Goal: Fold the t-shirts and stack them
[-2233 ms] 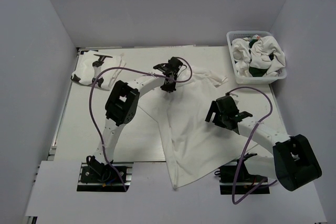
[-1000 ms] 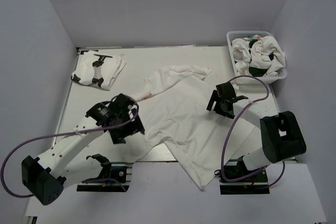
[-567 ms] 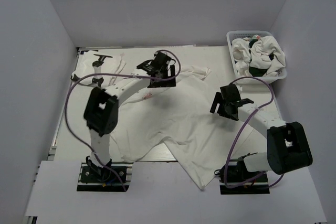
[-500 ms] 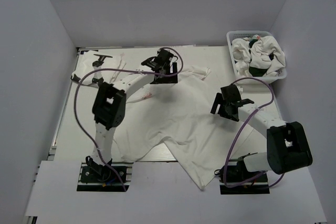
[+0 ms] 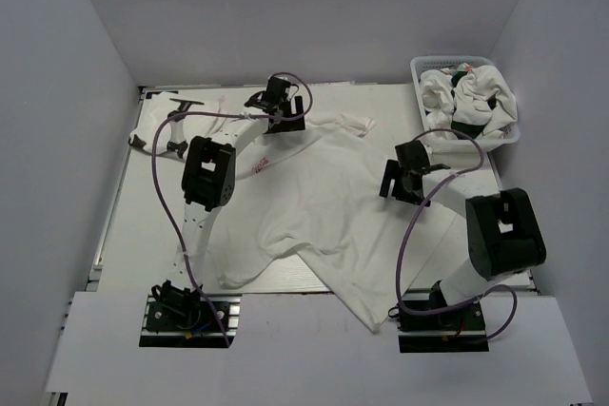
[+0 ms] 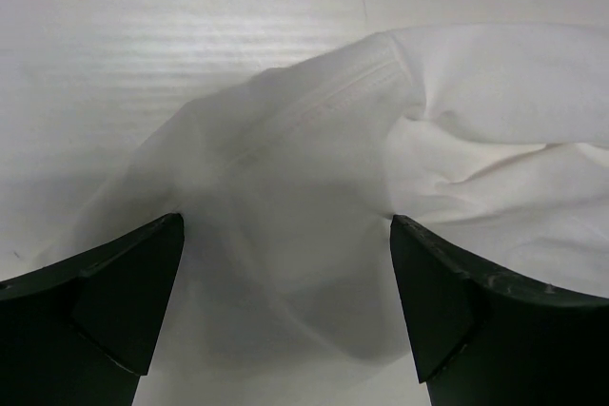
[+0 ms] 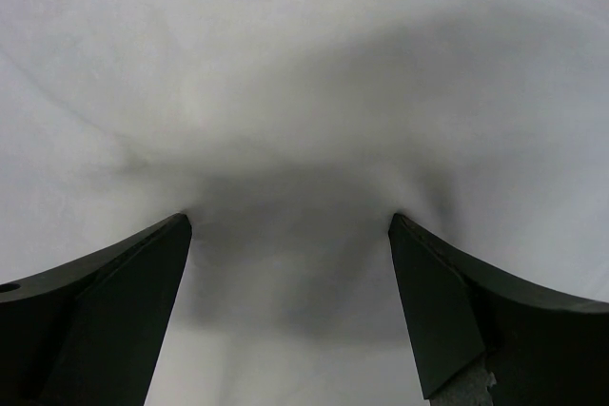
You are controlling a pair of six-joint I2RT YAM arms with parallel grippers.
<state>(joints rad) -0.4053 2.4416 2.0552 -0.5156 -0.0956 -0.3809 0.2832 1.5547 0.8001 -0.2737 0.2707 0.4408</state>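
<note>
The surface (image 5: 143, 225) carries the t-shirt (image 5: 324, 206), half spread, left of the basket (image 5: 473, 143). The left hand (image 5: 282, 113), well left of the basket, and the right hand (image 5: 395, 183), beside the basket, are wide open and empty. Each should pinch one cloth edge only, then pull flat.

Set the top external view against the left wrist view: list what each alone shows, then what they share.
Top external only: the basket of crumpled t-shirts, the folded t-shirt far left, the right gripper. Left wrist only: a stitched hem close up, lying between the left gripper's open fingers. Both: the spread t-shirt and the left gripper.
</note>
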